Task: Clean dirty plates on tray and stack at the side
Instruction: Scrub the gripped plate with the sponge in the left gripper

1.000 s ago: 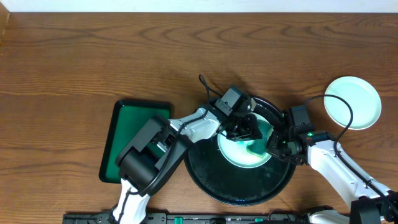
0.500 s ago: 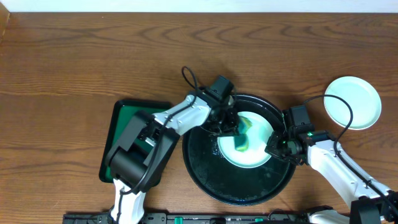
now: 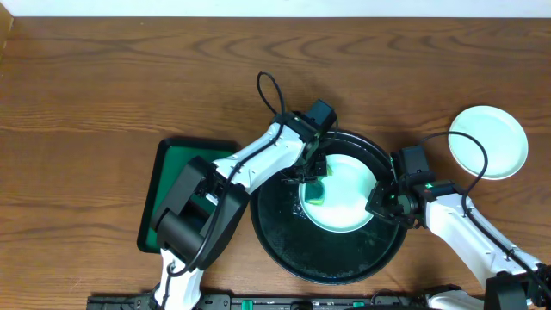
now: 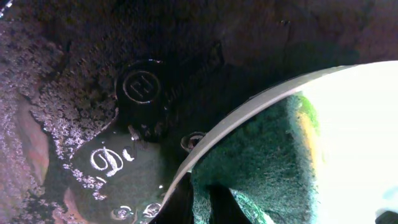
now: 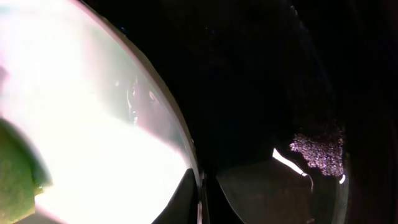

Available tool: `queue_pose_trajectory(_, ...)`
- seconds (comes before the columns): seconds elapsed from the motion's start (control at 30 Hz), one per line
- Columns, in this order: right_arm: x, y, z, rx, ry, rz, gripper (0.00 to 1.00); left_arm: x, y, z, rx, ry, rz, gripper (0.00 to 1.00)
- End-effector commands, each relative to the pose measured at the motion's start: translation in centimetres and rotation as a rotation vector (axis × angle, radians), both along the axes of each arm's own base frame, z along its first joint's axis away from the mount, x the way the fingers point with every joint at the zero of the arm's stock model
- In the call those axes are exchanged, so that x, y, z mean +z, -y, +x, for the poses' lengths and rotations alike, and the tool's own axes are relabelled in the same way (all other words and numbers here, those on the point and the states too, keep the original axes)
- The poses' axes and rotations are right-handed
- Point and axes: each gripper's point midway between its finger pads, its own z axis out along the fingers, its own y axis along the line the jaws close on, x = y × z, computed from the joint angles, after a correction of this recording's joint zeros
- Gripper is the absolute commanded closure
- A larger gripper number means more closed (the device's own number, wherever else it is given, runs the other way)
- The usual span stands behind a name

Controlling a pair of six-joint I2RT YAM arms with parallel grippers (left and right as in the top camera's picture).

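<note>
A white plate (image 3: 344,196) lies on the round black tray (image 3: 331,258); its middle looks plain white. My left gripper (image 3: 312,179) is over the plate's left edge, shut on a green sponge (image 3: 314,192) that presses on the plate. In the left wrist view the sponge (image 4: 261,162) lies just inside the plate's rim (image 4: 249,112), with the left gripper (image 4: 208,206) closed on its fold. My right gripper (image 3: 382,203) is shut on the plate's right rim; the right wrist view shows the right gripper (image 5: 200,199) pinching that rim (image 5: 180,134). A second white plate (image 3: 488,142) rests on the wooden table (image 3: 129,77) at the right.
A rectangular green tray (image 3: 176,198) lies left of the black tray, under the left arm. The black tray's wet floor (image 4: 118,162) carries embossed marks. Cables loop above both wrists.
The left gripper has dragged the sponge from the plate's right side across to its left edge. The right gripper has stayed on the rim.
</note>
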Motion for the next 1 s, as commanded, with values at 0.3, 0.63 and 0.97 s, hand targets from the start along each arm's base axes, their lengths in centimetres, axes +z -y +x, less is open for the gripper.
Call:
queue_pose_trajectory(0.3,-0.5,1.2,-0.6,-0.033,-0.030,-0.050,0.99,-2.1,6.8,-5.4,-0.225,-0.193,-0.345,0.93)
queue_pose_trajectory(0.63,-0.5,1.2,-0.7,-0.034,-0.032,-0.050,0.99,0.7,12.7,-7.8,-0.276,-0.233,-0.574,0.93)
queue_pose_trajectory(0.97,-0.6,1.3,-1.4,-0.033,-0.061,-0.056,0.99,-2.3,7.2,0.9,-0.082,0.018,-0.341,0.93)
